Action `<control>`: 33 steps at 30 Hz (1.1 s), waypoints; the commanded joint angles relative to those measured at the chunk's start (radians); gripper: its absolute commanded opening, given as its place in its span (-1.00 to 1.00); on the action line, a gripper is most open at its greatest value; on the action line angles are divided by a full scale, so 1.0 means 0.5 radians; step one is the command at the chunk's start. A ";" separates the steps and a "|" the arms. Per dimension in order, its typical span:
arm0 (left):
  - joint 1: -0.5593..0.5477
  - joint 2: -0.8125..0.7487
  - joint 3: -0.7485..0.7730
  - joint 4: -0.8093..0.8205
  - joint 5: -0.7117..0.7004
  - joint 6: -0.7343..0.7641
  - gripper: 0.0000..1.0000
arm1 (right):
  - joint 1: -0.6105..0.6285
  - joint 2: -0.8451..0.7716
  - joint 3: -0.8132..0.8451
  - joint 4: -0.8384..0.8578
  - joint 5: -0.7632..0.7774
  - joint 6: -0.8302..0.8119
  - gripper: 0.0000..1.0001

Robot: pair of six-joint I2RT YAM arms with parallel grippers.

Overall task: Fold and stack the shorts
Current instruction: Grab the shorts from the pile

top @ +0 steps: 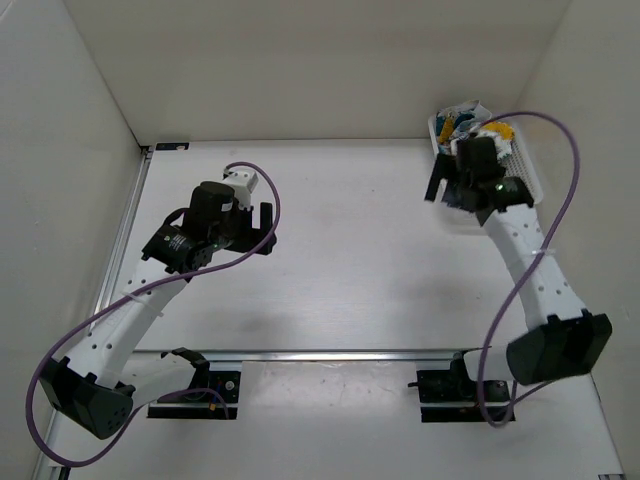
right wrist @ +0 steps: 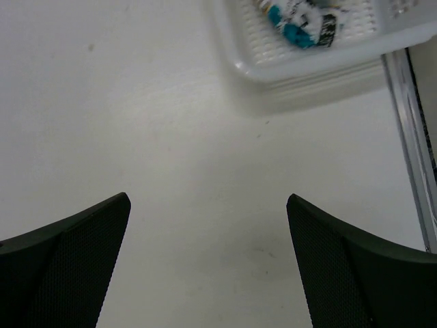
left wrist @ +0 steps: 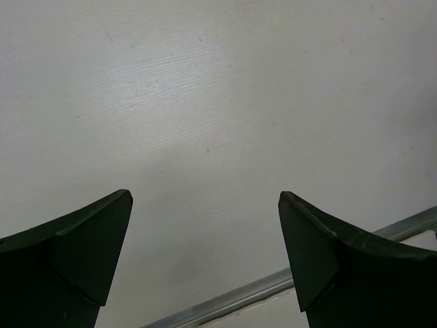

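The shorts (top: 464, 122), white with teal, yellow and black print, lie bunched in a white mesh basket (top: 526, 178) at the back right of the table. In the right wrist view a bit of the shorts (right wrist: 300, 22) shows inside the basket (right wrist: 307, 70) at the top. My right gripper (top: 445, 192) hangs open and empty over the bare table by the basket's front left corner; it also shows in the right wrist view (right wrist: 208, 199). My left gripper (top: 266, 228) is open and empty over the table's left middle, also seen in the left wrist view (left wrist: 205, 198).
White walls enclose the table at the back and both sides. A metal rail (top: 330, 353) runs along the near edge and shows in the left wrist view (left wrist: 273, 283). Another rail (right wrist: 412, 137) runs by the basket's right side.
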 commanded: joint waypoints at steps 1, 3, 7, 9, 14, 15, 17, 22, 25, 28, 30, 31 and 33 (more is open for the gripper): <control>-0.009 0.018 0.019 -0.004 0.003 -0.030 1.00 | -0.418 0.233 0.350 -0.054 -0.274 0.065 0.97; -0.009 0.085 0.040 -0.026 0.022 -0.030 1.00 | -0.606 0.466 0.519 -0.097 -0.357 0.117 0.93; -0.009 0.159 0.040 -0.044 0.059 -0.101 1.00 | -0.787 0.923 1.003 -0.097 -0.541 0.145 1.00; -0.009 0.190 0.040 -0.044 0.059 -0.101 1.00 | -0.855 1.248 1.218 -0.142 -0.627 0.145 1.00; -0.009 0.245 0.086 -0.044 -0.128 -0.073 1.00 | -0.901 1.809 1.773 -0.219 -0.796 0.127 0.63; -0.009 0.227 0.086 -0.044 -0.153 -0.073 1.00 | -0.901 1.862 1.817 -0.198 -0.796 0.127 0.63; -0.009 0.227 0.126 -0.044 -0.214 -0.095 1.00 | -0.901 2.013 1.933 -0.177 -0.772 0.145 0.63; 0.055 0.346 0.243 -0.044 -0.166 -0.049 1.00 | -0.919 2.283 2.133 -0.137 -0.723 0.166 0.52; 0.055 0.426 0.292 -0.044 -0.147 -0.049 1.00 | -0.919 2.274 2.152 -0.112 -0.720 0.188 -0.43; 0.055 0.451 0.313 -0.044 -0.147 -0.049 1.00 | -0.919 2.124 2.005 -0.032 -0.622 0.246 -1.00; 0.055 0.451 0.313 -0.044 -0.147 -0.073 1.00 | -0.919 2.017 1.916 0.017 -0.588 0.246 -1.00; 0.055 0.423 0.313 -0.044 -0.147 -0.073 1.00 | -0.919 1.904 1.897 0.035 -0.560 0.246 -1.00; 0.073 0.353 0.274 -0.044 -0.147 -0.113 1.00 | -0.898 1.714 1.836 0.056 -0.542 0.225 -1.00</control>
